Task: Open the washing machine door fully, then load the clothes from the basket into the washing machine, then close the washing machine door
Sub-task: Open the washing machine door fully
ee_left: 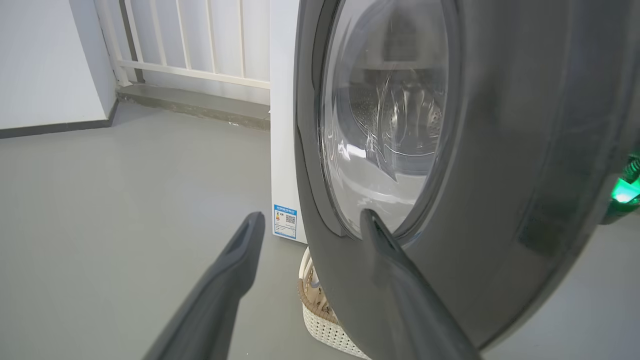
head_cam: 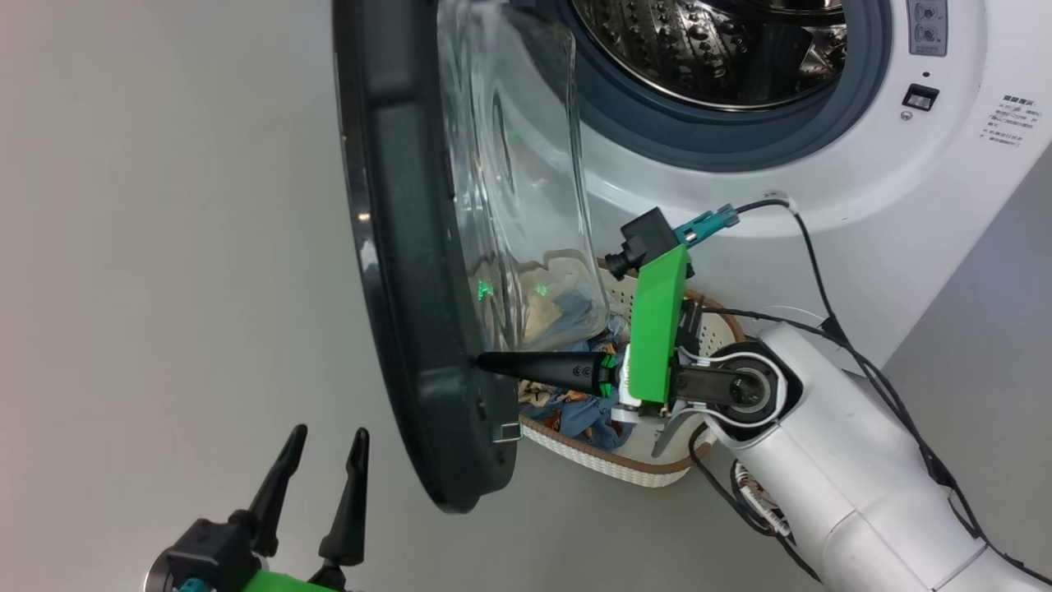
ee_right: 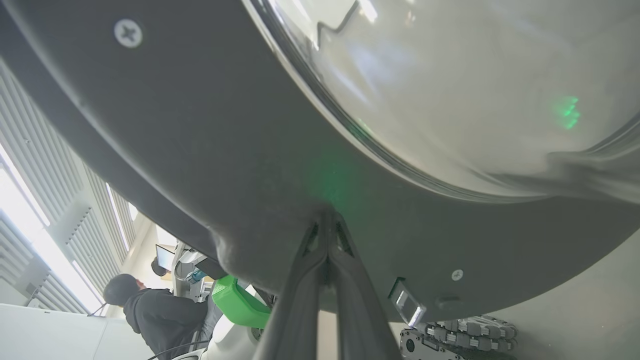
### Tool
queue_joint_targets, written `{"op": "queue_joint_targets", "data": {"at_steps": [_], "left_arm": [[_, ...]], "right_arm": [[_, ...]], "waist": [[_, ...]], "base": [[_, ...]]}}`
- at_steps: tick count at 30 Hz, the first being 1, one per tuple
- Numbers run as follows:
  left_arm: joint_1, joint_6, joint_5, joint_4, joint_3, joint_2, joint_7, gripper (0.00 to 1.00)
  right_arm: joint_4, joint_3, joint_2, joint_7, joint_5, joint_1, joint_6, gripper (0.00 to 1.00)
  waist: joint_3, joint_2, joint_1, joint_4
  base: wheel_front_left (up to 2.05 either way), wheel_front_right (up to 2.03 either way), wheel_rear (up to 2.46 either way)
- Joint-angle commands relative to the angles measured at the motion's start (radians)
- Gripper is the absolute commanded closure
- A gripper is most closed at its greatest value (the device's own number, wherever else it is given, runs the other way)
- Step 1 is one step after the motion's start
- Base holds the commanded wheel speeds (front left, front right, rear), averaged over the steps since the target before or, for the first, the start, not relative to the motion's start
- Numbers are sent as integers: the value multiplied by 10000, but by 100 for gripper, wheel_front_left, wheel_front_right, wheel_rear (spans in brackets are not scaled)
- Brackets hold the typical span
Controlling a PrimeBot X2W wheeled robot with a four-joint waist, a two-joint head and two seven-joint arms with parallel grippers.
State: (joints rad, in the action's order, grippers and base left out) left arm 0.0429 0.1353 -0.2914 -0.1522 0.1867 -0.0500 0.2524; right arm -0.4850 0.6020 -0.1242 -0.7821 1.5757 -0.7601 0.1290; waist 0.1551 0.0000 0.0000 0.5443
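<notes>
The washing machine door swings partly open from the white washing machine, its glass bowl bulging toward the drum. My right gripper is shut, and its tip presses the door's dark inner rim low down. The basket sits on the floor behind that arm, with the blue printed clothes inside. My left gripper stands open at the lower left, on the door's outer side. In the left wrist view, the basket peeks out below the door.
Grey floor spreads wide to the left of the door. Black cables trail from my right arm across the machine's front. A white railing and wall lie beyond the machine. A person sits in the background.
</notes>
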Motion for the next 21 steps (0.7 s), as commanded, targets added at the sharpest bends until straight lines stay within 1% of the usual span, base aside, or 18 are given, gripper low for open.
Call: {"op": "queue_joint_targets", "data": {"at_steps": [1, 21], "left_arm": [[55, -46, 93, 286, -397, -59, 94, 0], [84, -46, 129, 288, -510, -12, 94, 0]], "right_arm": [[265, 114, 417, -28, 24, -203, 17, 100], [196, 121, 593, 54, 15, -273, 17, 100]], "waist": [[7, 0, 0, 4], [59, 0, 0, 22]], "base": [[0, 0, 0], [0, 0, 0]]}}
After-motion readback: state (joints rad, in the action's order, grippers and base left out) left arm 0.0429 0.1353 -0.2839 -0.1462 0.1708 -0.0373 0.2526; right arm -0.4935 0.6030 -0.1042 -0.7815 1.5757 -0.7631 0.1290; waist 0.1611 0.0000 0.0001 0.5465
